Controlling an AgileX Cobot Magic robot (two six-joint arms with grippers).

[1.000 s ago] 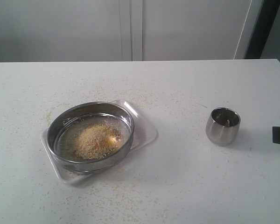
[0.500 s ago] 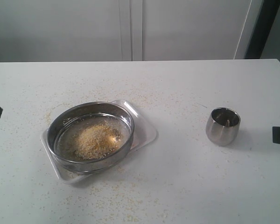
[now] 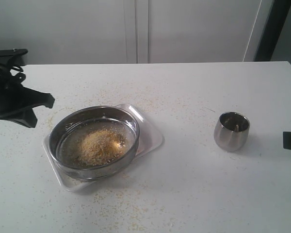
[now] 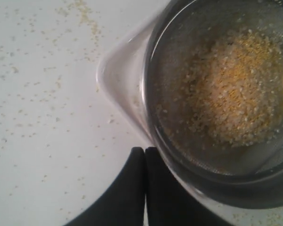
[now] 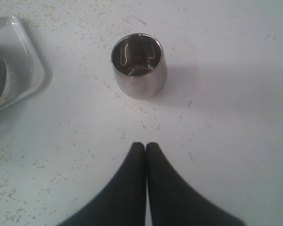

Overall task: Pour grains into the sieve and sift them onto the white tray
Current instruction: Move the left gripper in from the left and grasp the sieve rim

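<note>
While the grains [image 3: 99,145] are lying heaped in the sieve [image 3: 99,172], the left arm [image 3: 12,99] is swinging in over the tabletop [image 3: 194,194] from the left edge of the exterior view. Half a second earlier only a small black tip was showing there, and a second earlier nothing at all. Its jaws are pressing together on nothing. In the left wrist view they are hanging just beside the sieve's wall, over a corner of the white tray [image 3: 150,133]; they are touching neither.

The sieve is sitting on the white tray, covering most of it, with the tray's corners poking out beyond the rim. The yellow and whitish mound is resting on the middle of the mesh. Sieve, tray and mound are lying exactly where they were in both earlier pictures.

Well apart on the right, the steel cup [image 3: 231,131] is standing upright and looking empty in the right wrist view. The right jaws are likewise closed on nothing, waiting near the cup at the frame's right edge, unmoved over the last second.

Pouring is looking finished, and sifting is what is remaining. The left arm's arrival is suggesting a reach for the sieve, and its jaws would be needing to part before taking the rim. Loose crumbs [image 3: 131,213] are dotting the tabletop.
</note>
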